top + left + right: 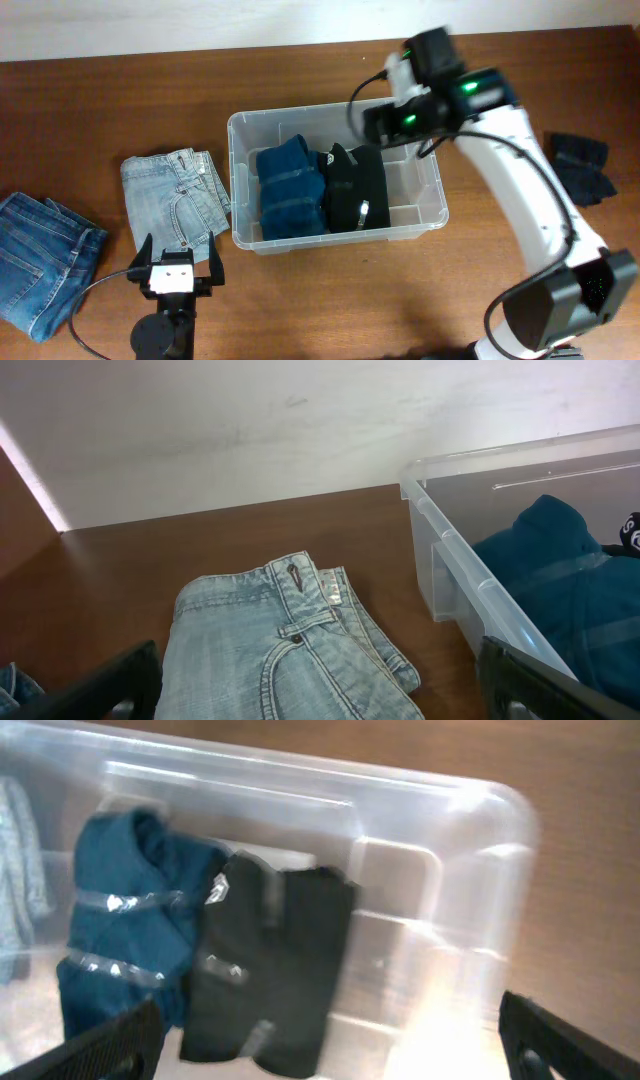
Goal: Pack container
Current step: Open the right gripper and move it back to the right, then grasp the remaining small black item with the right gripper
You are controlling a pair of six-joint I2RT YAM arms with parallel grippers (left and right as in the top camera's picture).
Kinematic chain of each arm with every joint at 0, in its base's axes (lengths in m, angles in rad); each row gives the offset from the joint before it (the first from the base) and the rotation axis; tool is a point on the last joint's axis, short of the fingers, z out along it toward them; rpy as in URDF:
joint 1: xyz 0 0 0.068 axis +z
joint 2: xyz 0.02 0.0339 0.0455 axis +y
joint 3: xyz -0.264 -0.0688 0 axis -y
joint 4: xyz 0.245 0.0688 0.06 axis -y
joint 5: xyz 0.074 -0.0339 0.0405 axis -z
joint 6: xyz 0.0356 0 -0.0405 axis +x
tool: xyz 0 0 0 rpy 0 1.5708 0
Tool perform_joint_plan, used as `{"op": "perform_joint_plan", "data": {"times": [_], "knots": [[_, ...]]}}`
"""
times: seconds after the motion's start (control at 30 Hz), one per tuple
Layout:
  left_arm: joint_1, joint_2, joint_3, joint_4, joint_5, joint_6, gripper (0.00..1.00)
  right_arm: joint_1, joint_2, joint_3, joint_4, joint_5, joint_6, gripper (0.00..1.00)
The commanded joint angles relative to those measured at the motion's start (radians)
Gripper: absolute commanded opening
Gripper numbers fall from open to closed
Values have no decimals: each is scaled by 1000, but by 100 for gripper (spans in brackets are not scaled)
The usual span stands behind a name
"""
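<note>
A clear container holds a blue garment beside a black one. The right gripper hangs above, fingers apart; the left gripper, also spread, sits near light jeans.

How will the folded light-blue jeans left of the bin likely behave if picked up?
Probably floppy: the light-blue jeans are soft folded denim, so layers would likely sag and unfold from one pinch. Their thick waistband looks grippable, not slippery. Lying flat, they seem unlikely to roll.
</note>
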Motion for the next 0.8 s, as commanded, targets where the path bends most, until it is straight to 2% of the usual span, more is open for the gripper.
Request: {"op": "perform_joint_plan", "data": {"times": [0.0,0.3,0.47,0.77], "knots": [[5,-8,-6,3,11,13,99,-106,-26,81,-55,32,1,99],[5,-8,-6,3,11,13,99,-431,-21,102,-177,31,1,99],[5,-8,-6,3,11,13,100,-602,-17,102,-191,24,64,99],[5,-8,-6,3,11,13,99,-782,-13,95,-187,24,82,99]]}}
